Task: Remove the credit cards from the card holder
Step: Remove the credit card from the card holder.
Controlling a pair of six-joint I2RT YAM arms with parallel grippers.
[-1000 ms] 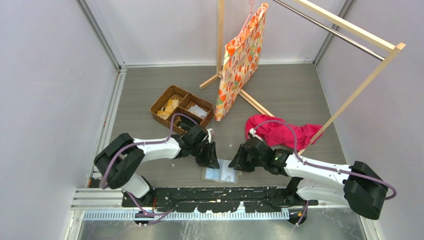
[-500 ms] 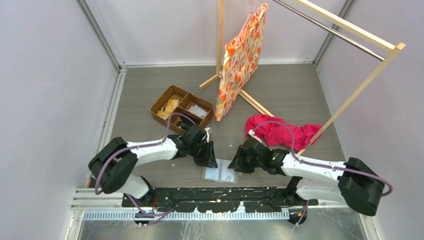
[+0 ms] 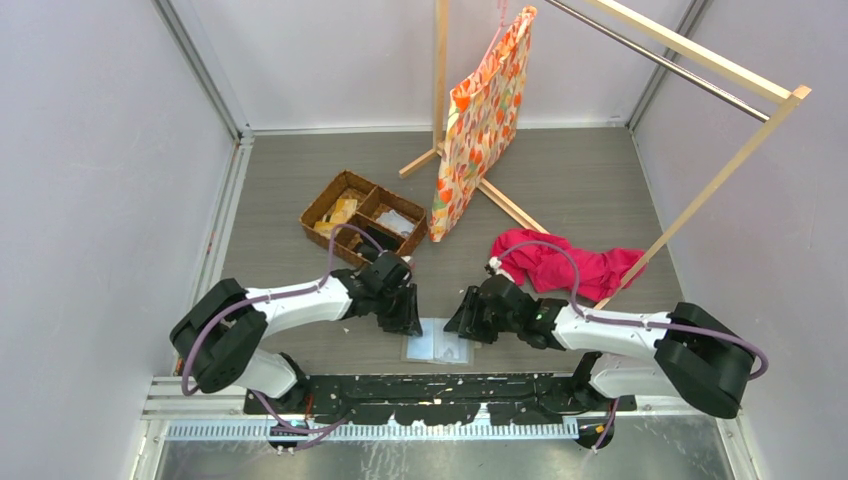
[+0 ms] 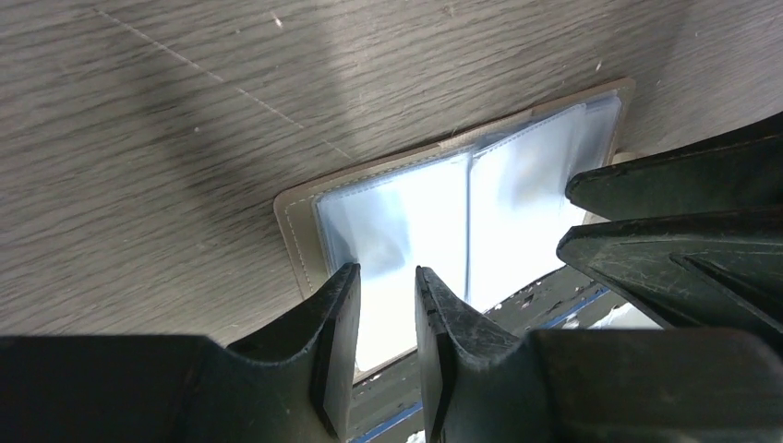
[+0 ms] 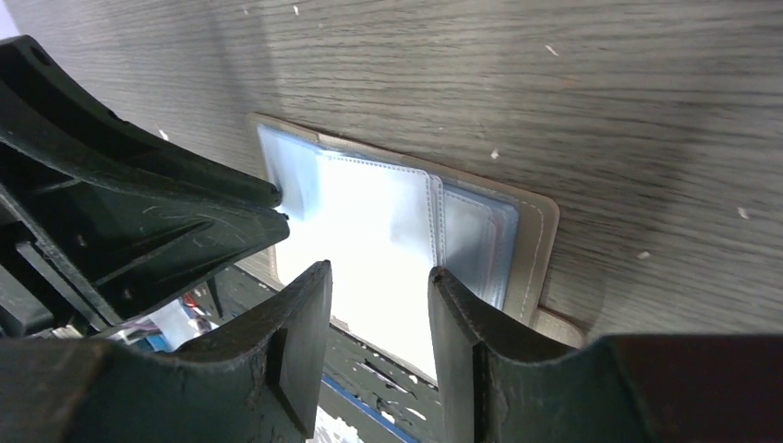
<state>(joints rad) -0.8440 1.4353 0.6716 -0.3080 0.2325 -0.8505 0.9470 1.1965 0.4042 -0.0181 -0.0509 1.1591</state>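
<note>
The card holder point(image 3: 438, 348) lies spread open on the table at its near edge, pale blue clear sleeves up. It shows in the left wrist view point(image 4: 434, 212) and the right wrist view point(image 5: 369, 221). Glare whitens the sleeves, so I cannot make out the credit cards apart from them. My left gripper point(image 3: 405, 322) hovers over the holder's left panel, jaws a narrow gap apart and empty point(image 4: 388, 277). My right gripper point(image 3: 462, 326) hovers over the right panel, jaws open wider and empty point(image 5: 379, 272). The two grippers face each other closely across the holder.
A brown wicker divided basket point(image 3: 364, 216) stands behind the left arm. A red cloth point(image 3: 565, 265) lies behind the right arm. A floral bag point(image 3: 480, 120) hangs from a wooden rack point(image 3: 700, 80) at the back. The black base plate point(image 3: 430, 390) borders the holder's near side.
Both grippers have moved at the card holder: the left one shifted slightly left, the right one moved left over the holder. The holder has not moved.
</note>
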